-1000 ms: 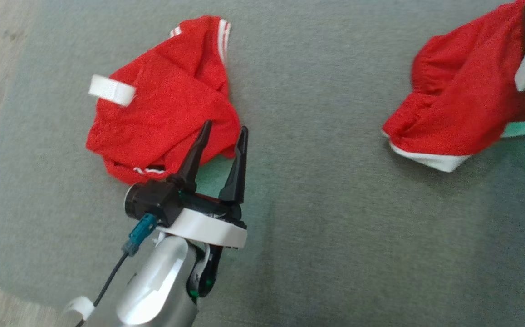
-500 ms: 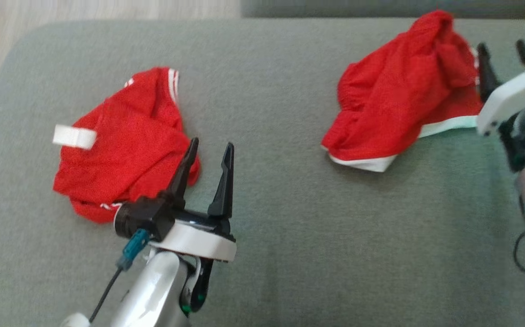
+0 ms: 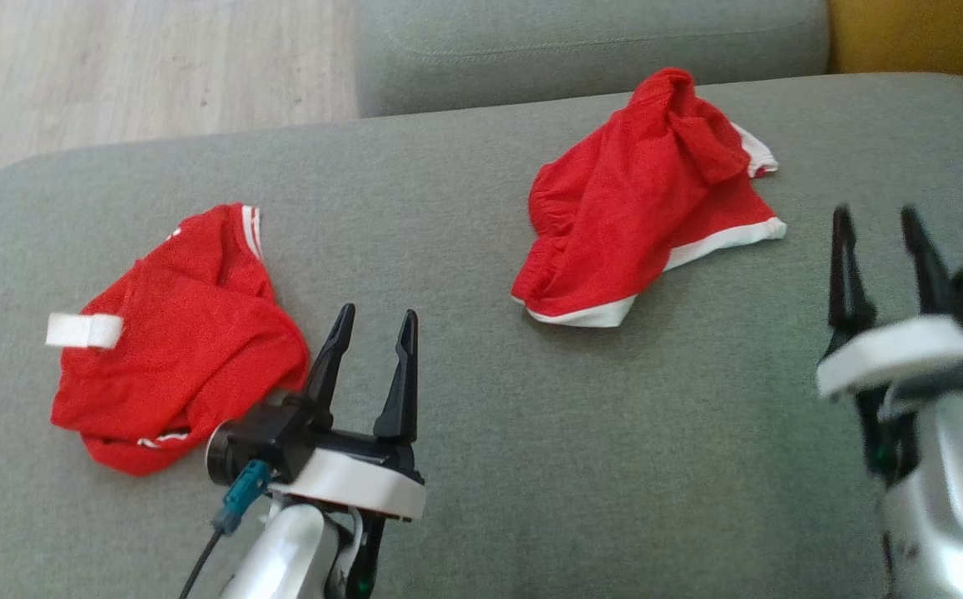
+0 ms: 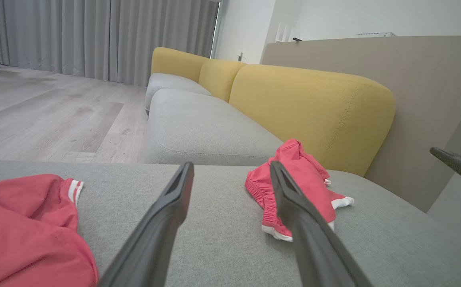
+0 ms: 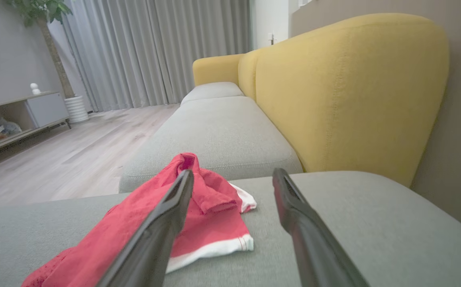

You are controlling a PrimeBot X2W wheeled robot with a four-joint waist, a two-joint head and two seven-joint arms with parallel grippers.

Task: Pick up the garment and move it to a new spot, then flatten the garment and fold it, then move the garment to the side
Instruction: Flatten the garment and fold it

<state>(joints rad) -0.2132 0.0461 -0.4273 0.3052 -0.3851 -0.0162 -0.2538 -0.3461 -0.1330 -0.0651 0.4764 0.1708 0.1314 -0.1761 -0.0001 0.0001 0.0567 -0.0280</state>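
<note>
Head view: our left gripper (image 3: 379,312) and right gripper (image 3: 876,214) gape wide, empty. One crumpled red white-trimmed garment (image 3: 181,333) lies beside the left, a second red garment (image 3: 631,200) farther off.

Detail of left gripper (image 3: 379,313): tapered black fingers (image 3: 327,366) on a white collar (image 3: 356,487); silver forearm (image 3: 281,557) behind it; teal connector (image 3: 241,497) and dark cable (image 3: 198,566) alongside.

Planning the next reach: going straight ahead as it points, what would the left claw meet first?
The left claw likely meets grey cushion between the left garment and right garment; depth unclear.
</note>
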